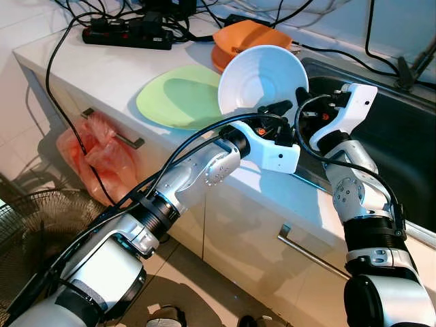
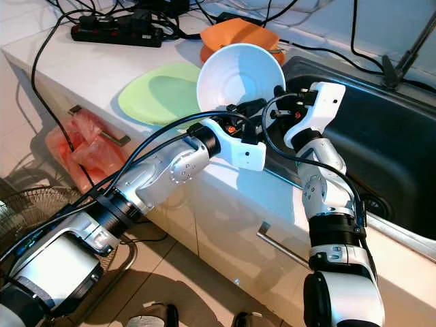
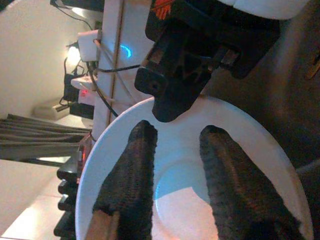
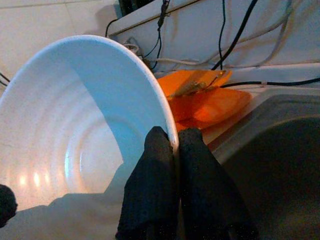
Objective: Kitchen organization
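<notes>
While the right end effector pinches the white bowl's rim, held tilted above the desk beside the sink, keep your left end effector, fingers spread inside the bowl, steadying it before any release.

A white surface is running above pale cabinet doors with metal handles. Pale floor tiles are lying below, and a fan is standing beside them

right gripper pinched closed, left gripper spread
</notes>
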{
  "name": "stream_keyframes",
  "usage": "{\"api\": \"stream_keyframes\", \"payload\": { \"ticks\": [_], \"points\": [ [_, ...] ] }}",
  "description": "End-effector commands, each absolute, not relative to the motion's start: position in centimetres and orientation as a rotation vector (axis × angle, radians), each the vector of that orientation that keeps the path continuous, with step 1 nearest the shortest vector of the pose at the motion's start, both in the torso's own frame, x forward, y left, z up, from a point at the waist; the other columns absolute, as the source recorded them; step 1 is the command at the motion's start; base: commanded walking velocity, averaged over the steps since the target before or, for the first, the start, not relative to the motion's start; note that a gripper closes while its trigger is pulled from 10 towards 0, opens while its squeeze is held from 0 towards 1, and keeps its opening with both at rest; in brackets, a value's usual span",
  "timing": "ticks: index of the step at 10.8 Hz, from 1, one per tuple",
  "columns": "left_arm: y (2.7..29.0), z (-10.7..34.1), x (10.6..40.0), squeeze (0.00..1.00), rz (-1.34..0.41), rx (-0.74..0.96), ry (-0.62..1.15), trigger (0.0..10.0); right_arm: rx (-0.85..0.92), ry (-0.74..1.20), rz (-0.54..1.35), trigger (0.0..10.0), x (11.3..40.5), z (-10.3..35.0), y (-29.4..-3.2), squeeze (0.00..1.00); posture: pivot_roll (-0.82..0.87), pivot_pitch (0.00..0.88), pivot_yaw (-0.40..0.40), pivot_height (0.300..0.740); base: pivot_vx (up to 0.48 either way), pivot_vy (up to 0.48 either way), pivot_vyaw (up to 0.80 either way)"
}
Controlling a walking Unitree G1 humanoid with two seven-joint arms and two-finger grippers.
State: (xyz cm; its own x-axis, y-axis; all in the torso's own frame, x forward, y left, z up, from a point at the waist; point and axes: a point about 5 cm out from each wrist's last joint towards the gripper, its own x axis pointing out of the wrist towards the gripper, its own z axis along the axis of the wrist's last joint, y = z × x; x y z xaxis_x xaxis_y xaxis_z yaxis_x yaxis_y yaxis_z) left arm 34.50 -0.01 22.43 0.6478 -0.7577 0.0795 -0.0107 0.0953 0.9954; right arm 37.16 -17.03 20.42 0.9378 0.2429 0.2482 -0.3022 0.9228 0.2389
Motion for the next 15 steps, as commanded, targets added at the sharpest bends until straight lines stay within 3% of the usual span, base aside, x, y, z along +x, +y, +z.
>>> {"api": "stream_keyframes", "payload": {
  "ticks": [1,2,3,4,6,9,13,15],
  "points": [
    [-0.4,23.1,34.1,1.00,-0.619,1.370,-0.760,10.0,0.291,-0.224,0.246,0.0,37.3,20.7,-17.7,0.00,0.07,0.107,-0.031,0.740,0.000,0.000,0.00],
    [-0.3,23.3,34.0,0.77,-0.606,1.356,-0.764,10.0,0.309,-0.224,0.190,0.0,37.5,20.8,-18.4,0.00,0.07,0.107,-0.031,0.740,0.000,0.000,0.00],
    [0.0,23.5,34.1,0.00,-0.587,1.266,-0.748,10.0,0.326,-0.233,0.120,0.0,37.7,21.0,-19.4,0.00,0.07,0.107,-0.032,0.740,0.000,0.000,0.00],
    [0.3,23.4,34.2,0.00,-0.578,1.179,-0.721,10.0,0.331,-0.237,0.087,0.0,37.7,21.0,-19.8,0.00,0.07,0.107,-0.032,0.740,0.000,0.000,0.00],
    [1.9,23.5,34.2,0.00,-0.557,0.737,-0.589,10.0,0.339,-0.248,-0.022,0.0,37.8,21.0,-21.3,0.00,0.07,0.107,-0.032,0.740,0.000,0.000,0.00],
    [3.2,23.3,33.9,0.00,-0.565,0.495,-0.516,10.0,0.365,-0.251,-0.114,0.0,37.8,20.7,-22.2,0.00,0.07,0.109,-0.030,0.740,0.000,0.000,0.00],
    [6.3,23.7,34.4,0.00,-0.538,0.008,-0.348,10.0,0.181,-0.234,-0.258,0.0,37.5,19.9,-23.8,0.00,0.07,0.111,-0.030,0.740,0.000,0.000,0.00],
    [7.2,23.2,34.5,0.00,-0.552,-0.058,-0.285,10.0,0.125,-0.224,-0.272,0.0,37.4,19.5,-23.9,0.00,0.07,0.113,-0.031,0.740,0.000,0.000,0.00]
  ]
}}
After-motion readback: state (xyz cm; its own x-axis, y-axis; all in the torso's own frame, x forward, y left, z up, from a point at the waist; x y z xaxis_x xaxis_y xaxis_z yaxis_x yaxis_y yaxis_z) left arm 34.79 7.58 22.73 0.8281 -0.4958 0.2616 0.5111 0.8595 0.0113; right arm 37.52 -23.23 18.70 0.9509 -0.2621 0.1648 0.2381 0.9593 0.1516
